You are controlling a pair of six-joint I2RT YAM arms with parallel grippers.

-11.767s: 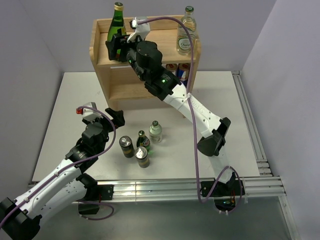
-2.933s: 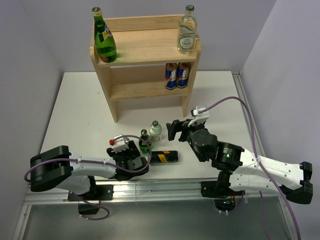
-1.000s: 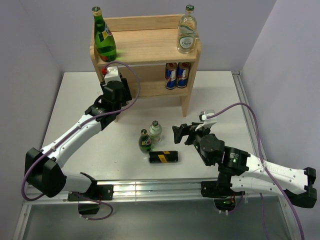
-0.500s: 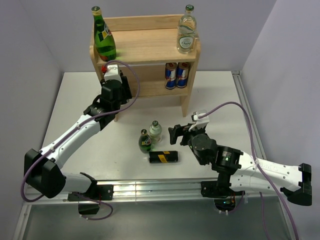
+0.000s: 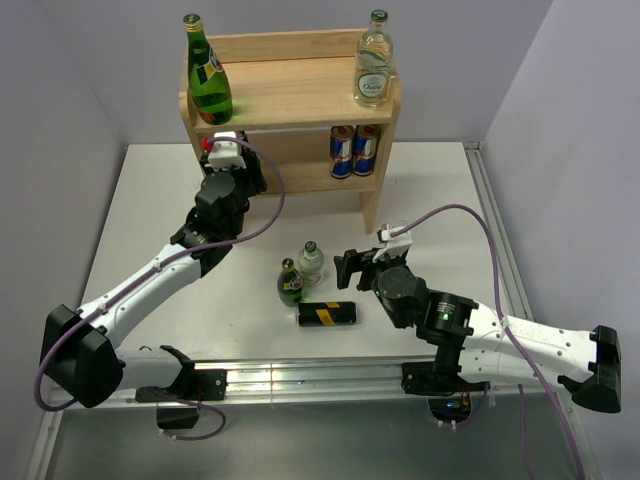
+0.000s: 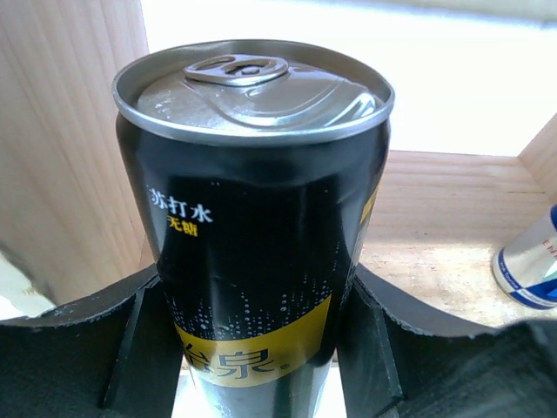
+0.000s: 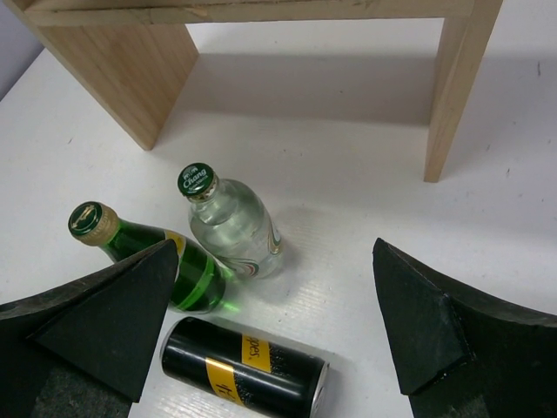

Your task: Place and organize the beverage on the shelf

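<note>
Progress looks halfway: two bottles [image 5: 208,80] and two cans [image 5: 355,150] stand on the shelf [image 5: 290,95], the left claw [image 6: 257,348] grips a black can [image 6: 252,218] at its lower tier (set down or not, I cannot tell), and the released right claw [image 7: 274,287] hangs above three drinks [image 7: 231,222] on the counter [image 5: 150,220].

I see the light-wood shelf [image 5: 290,95] at the far side of the bench [image 5: 150,220], with two tiers and a low rim on top. On its top board a tall green bottle [image 5: 208,75] stands at the left end and a clear bottle [image 5: 372,70] at the right. Two blue-and-silver cans [image 5: 354,150] stand side by side at the lower tier's right end. A black can [image 6: 252,218] sits upright, gripped in my left claw [image 6: 257,340], beside the left side panel. On the bench a small green bottle [image 5: 290,283] and a small clear bottle [image 5: 311,263] stand just beside each other, with a second black can [image 5: 327,314] on its side before them.
</note>
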